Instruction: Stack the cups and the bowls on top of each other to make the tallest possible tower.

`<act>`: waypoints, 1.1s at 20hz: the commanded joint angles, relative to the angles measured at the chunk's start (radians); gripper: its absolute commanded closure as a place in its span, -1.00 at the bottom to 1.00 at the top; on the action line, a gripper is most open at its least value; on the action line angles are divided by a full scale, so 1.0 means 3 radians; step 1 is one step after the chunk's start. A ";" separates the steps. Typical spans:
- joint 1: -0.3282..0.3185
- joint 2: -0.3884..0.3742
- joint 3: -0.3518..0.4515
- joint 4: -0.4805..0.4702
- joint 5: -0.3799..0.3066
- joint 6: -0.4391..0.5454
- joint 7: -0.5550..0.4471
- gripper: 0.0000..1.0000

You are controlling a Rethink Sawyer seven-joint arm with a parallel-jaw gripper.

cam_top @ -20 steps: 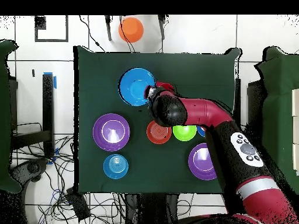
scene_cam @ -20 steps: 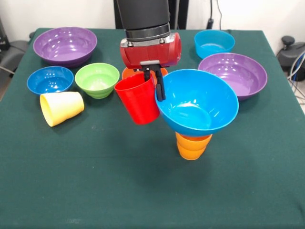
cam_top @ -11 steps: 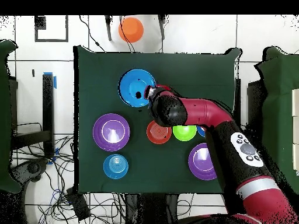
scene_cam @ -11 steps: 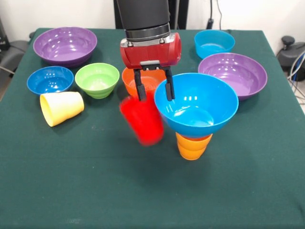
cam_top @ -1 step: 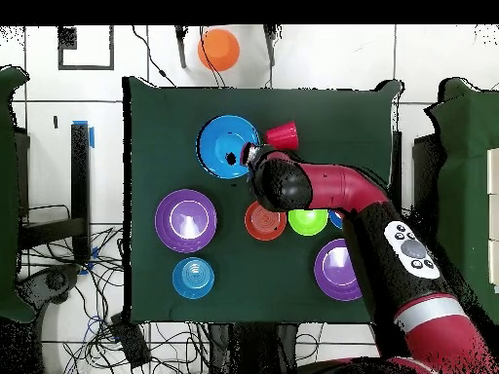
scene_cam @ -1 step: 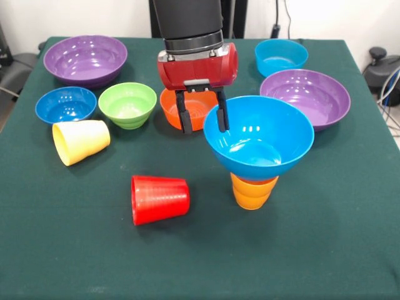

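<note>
Glossy tapered red plastic cup (scene_cam @ -1 step: 159, 199) lies on its side on the green felt-like tablecloth (scene_cam @ -1 step: 75, 250).
The black two-fingered gripper (scene_cam @ -1 step: 202, 112) hangs parted and empty (one finger at the rim) over the large smooth blue plastic bowl (scene_cam @ -1 step: 259, 136), which sits on the orange stepped tumbler (scene_cam @ -1 step: 252, 190), just beside the fallen cup.

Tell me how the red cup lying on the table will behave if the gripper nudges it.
The red cup lies on its side, so it would probably roll. Being tapered, it would likely curve round rather than run straight. Its glossy plastic looks light and slippery, so a nudge may send it skidding.
</note>
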 commanded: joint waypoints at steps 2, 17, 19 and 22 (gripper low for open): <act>0.0045 0.0154 0.0030 -0.0141 -0.0201 0.0001 -0.0102 -1.00; 0.0018 -0.0532 0.0068 0.0257 0.0050 0.0250 0.0056 -1.00; 0.0014 -0.0599 0.0066 0.0294 0.0080 0.0279 0.0065 -1.00; -0.0053 -0.0726 0.0170 0.0376 0.0185 0.0408 0.0003 -1.00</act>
